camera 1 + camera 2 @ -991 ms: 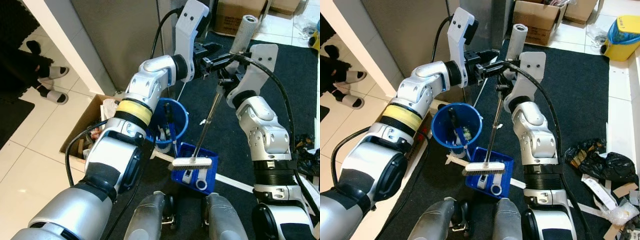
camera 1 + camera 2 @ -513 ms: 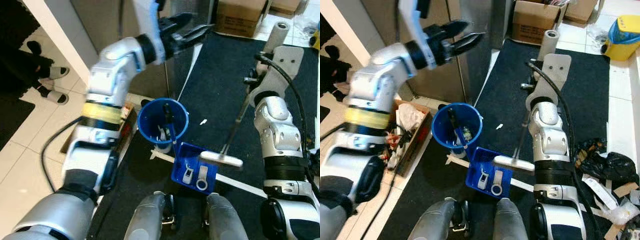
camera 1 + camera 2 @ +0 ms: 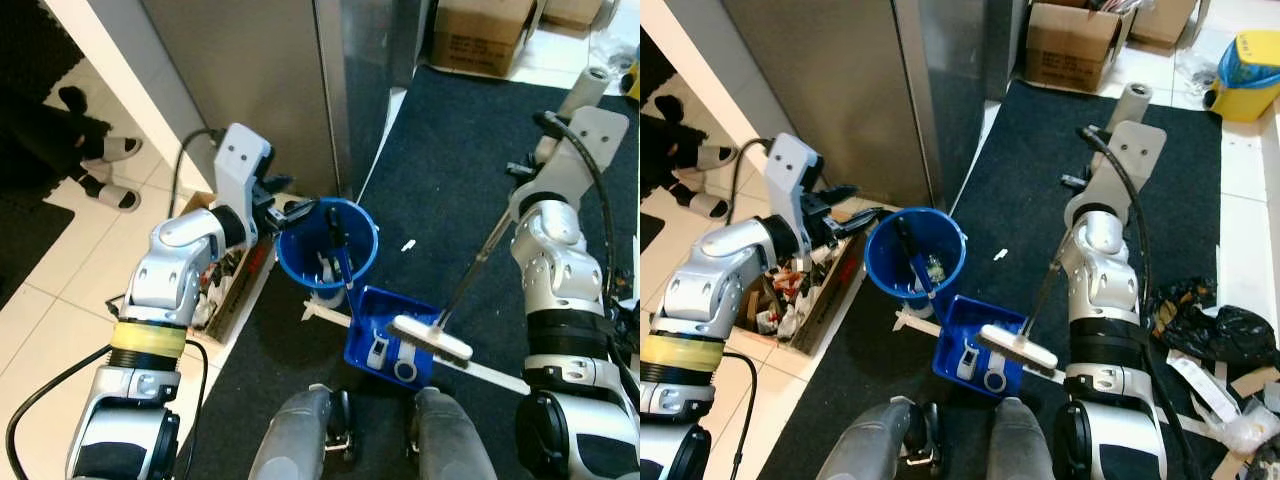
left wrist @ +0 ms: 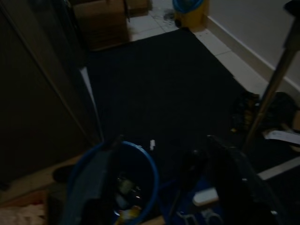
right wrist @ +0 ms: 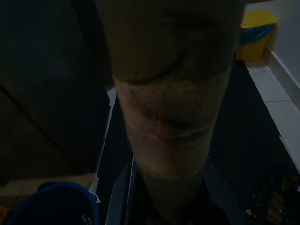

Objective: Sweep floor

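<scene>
In the left eye view the right hand [image 3: 527, 172] was clenched on the broom [image 3: 468, 285] near the top of its handle; the shaft slanted down to the white brush head, which lay on the edge of the blue dustpan [image 3: 385, 330] on the dark mat [image 3: 445, 130]. The left hand [image 3: 296, 208] hovered at the rim of the blue bucket [image 3: 328, 244] with its 2 fingers parted, grasping nothing.

The right eye view gave the same scene — a cardboard box [image 3: 805, 290] of rubbish beside the bucket, black bags and paper scraps [image 3: 1200, 335] on the tiles at the right.

The left wrist view was dim: the bucket rim, the mat and the broom shaft.

The right wrist view was dark, with the padded broom grip close up.
</scene>
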Tool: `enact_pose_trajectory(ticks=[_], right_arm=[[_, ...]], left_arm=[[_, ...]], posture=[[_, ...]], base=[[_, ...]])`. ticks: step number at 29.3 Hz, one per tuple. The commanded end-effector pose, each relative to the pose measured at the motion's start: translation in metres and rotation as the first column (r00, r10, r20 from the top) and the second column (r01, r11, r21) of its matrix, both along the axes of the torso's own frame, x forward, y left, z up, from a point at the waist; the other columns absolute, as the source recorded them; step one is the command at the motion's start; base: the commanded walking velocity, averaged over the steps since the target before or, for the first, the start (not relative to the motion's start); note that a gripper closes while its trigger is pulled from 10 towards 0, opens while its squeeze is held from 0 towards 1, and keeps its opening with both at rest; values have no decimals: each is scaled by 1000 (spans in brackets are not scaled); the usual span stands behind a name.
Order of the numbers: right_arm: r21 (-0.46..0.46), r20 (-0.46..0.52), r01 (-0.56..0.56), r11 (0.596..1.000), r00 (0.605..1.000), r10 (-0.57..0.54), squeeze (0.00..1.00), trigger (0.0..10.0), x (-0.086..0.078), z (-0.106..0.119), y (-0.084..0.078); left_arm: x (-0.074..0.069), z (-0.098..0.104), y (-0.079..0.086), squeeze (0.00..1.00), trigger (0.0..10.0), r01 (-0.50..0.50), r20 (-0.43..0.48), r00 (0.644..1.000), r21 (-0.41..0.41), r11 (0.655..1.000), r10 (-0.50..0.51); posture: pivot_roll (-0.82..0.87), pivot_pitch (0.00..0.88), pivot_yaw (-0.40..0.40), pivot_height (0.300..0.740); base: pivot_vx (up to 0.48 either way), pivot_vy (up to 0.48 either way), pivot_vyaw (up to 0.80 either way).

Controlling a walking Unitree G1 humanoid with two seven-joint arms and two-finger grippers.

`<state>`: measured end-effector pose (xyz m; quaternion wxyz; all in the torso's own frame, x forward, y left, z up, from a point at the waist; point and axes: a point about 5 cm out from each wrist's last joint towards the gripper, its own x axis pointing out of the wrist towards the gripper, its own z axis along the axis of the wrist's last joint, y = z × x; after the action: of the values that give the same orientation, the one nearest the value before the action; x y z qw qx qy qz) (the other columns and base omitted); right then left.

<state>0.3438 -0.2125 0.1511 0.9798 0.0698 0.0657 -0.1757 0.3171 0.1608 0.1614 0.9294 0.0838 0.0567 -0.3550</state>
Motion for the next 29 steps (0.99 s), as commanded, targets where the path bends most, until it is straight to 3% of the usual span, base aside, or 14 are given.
enact_pose_trajectory(ticks=[1, 2, 3, 5, 6, 11, 12, 14, 15, 16, 17, 20, 21, 29], right_arm=[[-18, 36, 6, 1000, 999, -5, 0, 10000, 2, 6, -2], [-17, 34, 9, 1000, 999, -8, 0, 10000, 2, 6, -3], [-16, 30, 11, 1000, 999, -10, 0, 10000, 2, 4, -4], [-15, 28, 11, 1000, 1000, -10, 0, 10000, 3, 3, -4], [-14, 26, 9, 1000, 1000, -8, 0, 10000, 4, 2, -3], [-13, 24, 5, 1000, 1000, -4, 0, 10000, 4, 2, -1], [-14, 24, 1, 1000, 1000, -1, 0, 10000, 4, 2, -1], [-16, 21, -3, 1000, 1000, 3, 0, 10000, 4, 1, -1], [-17, 18, -3, 1000, 1000, 4, 0, 10000, 4, 0, -1], [-18, 14, -4, 1000, 1000, 4, 0, 10000, 4, -1, -2], [-20, 12, -5, 1000, 1000, 5, 0, 10000, 4, -2, -2], [-23, 9, -8, 1000, 1000, 9, 0, 10000, 5, -3, -2], [-23, 9, -10, 1000, 1000, 10, 0, 10000, 5, -3, -1], [-21, 1, -17, 1000, 1000, 17, 0, 10000, 6, -6, 0]], left_arm=[[-5, 3, 15, 1000, 10000, -72, 34, 997, 38, 997, 71], [-8, 5, 16, 1000, 10000, -79, 41, 996, 33, 996, 78], [-10, 6, 18, 1000, 4824, -100, 50, 994, 45, 994, 97], [-11, 6, 20, 1000, 0, -116, 40, 993, 43, 992, 114], [-12, 4, 22, 0, 0, -131, 28, 991, 37, 991, 130], [-13, -1, 24, 0, 0, -162, 17, 987, 48, 986, 161], [-16, -4, 25, 0, 6902, -173, 4, 985, 53, 983, 173], [-21, -9, 26, 0, 4706, -193, -23, 981, 34, 981, 194], [-24, -11, 25, 0, 0, -199, -46, 979, 13, 980, 199], [-28, -16, 23, 0, 980, -191, -60, 980, 19, 981, 192], [-30, -19, 21, 0, 8392, -186, -71, 980, 24, 982, 187], [-32, -24, 20, 0, 10000, -208, -90, 974, 28, 978, 210], [-33, -25, 19, 1000, 10000, -203, -97, 974, 14, 979, 203], [-35, -36, 16, 1000, 10000, -225, -141, 965, -18, 974, 221]], posture=[[-9, 79, 100, 740], [-7, 77, 98, 740], [-3, 73, 96, 740], [-3, 73, 96, 740], [-1, 71, 96, 740], [-1, 70, 94, 740], [-3, 69, 94, 740], [-4, 68, 94, 740], [-4, 68, 94, 740], [0, 64, 87, 740], [0, 64, 87, 740], [0, 60, 85, 740], [0, 60, 85, 740], [-1, 58, 82, 740]], base=[[0, 0, 0], [0, 0, 0], [0, 0, 0], [0, 0, 0], [0, 0, 0], [0, 0, 0], [0, 0, 0], [0, 0, 0], [0, 0, 0], [0, 0, 0], [0, 0, 0], [0, 0, 0], [0, 0, 0], [0, 0, 0]])
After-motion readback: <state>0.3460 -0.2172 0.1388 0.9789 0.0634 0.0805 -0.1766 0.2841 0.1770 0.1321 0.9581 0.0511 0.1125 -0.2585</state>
